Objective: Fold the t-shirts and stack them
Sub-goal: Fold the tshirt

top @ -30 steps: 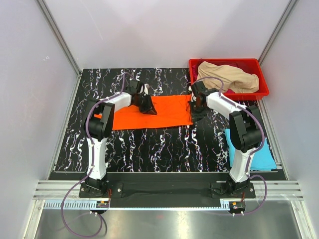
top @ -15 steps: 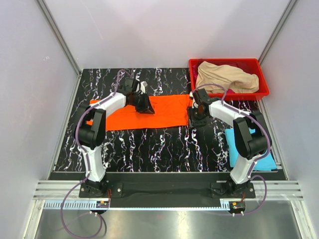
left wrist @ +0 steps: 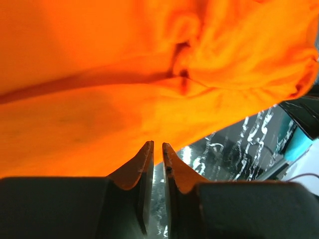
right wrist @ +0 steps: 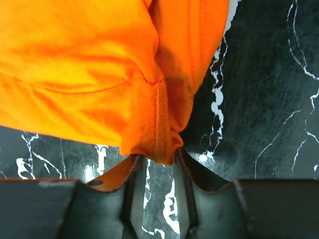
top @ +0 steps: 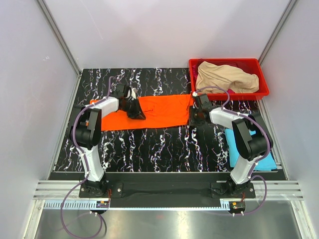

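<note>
Top external: observed orange t-shirt (top: 159, 112) spread flat toward the far edge of the tabletop (top: 164, 144), with long axis from left edge to right edge. Found left gripper (top: 134, 110) left of its middle and right gripper (top: 195, 117) at its right end.

Left wrist: noted jaws nearly together, with nothing between them, the cloth lying beyond.

Right wrist: noted jaws part-open astride the bunched corner seam. Cannot confirm a hold.

Judged: next fold to run along that axis.

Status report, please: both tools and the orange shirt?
Left tool nearly shut and empty over bright orange cloth t-shirt. Right tool part open around its corner. No obstacle seen.
</note>
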Motion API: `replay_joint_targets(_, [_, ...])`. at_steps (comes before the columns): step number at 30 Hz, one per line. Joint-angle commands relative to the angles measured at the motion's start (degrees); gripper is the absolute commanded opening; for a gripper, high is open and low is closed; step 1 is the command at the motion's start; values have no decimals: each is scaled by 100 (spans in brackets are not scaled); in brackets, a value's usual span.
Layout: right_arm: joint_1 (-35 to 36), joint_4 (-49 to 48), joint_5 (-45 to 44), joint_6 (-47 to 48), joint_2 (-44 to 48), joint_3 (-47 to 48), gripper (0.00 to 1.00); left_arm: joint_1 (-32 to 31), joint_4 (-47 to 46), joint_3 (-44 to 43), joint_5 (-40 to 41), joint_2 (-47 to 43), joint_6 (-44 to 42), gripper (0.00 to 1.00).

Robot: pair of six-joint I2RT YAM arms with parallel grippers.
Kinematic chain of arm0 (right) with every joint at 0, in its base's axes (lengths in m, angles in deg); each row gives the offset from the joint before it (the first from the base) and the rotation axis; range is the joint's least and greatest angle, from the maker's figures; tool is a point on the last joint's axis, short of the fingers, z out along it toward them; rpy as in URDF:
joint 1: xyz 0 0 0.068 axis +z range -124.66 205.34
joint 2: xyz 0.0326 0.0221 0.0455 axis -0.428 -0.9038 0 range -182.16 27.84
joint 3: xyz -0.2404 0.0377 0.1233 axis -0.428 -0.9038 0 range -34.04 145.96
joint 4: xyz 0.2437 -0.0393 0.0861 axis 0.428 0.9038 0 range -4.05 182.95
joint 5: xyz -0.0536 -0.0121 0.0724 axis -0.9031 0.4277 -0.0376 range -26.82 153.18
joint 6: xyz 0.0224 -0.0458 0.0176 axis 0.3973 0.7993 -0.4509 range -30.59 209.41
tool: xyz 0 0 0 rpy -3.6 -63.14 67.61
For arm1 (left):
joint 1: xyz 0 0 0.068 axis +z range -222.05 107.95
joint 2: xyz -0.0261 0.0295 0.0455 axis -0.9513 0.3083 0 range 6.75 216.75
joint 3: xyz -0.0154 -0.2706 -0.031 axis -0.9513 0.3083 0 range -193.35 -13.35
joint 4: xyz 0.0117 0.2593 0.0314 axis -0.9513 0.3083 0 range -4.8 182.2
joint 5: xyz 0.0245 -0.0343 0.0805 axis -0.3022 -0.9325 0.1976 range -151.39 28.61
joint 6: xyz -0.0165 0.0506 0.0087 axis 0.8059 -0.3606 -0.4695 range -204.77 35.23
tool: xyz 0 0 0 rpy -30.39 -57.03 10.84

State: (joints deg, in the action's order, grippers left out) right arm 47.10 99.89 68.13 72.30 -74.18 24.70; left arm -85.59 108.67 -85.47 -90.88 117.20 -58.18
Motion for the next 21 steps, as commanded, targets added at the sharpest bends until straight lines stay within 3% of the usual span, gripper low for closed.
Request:
replay_joint_targets(1, [21,-391,-319,-153,-11,-108,32,27,26,-110,58,186,-180,17])
replay_joint_targets(11, [30,-224,-599,-13,279,-337,33,36,158,-110,190,371,-295,17])
replay_joint_targets(13, [21,-224,-583,58,358,-407,26,44,150,-118,199,398,-295,17])
replay_joint_targets(15, [30,-181,-600,110,332,-399,10,44,158,-136,199,450,-303,17])
replay_joint_targets(17, [21,-76,-776,119,297,-285,0,44,211,-153,242,494,-304,17])
replay_joint_targets(21, [21,328,-1136,198,174,75,0,71,334,-119,365,600,-347,16])
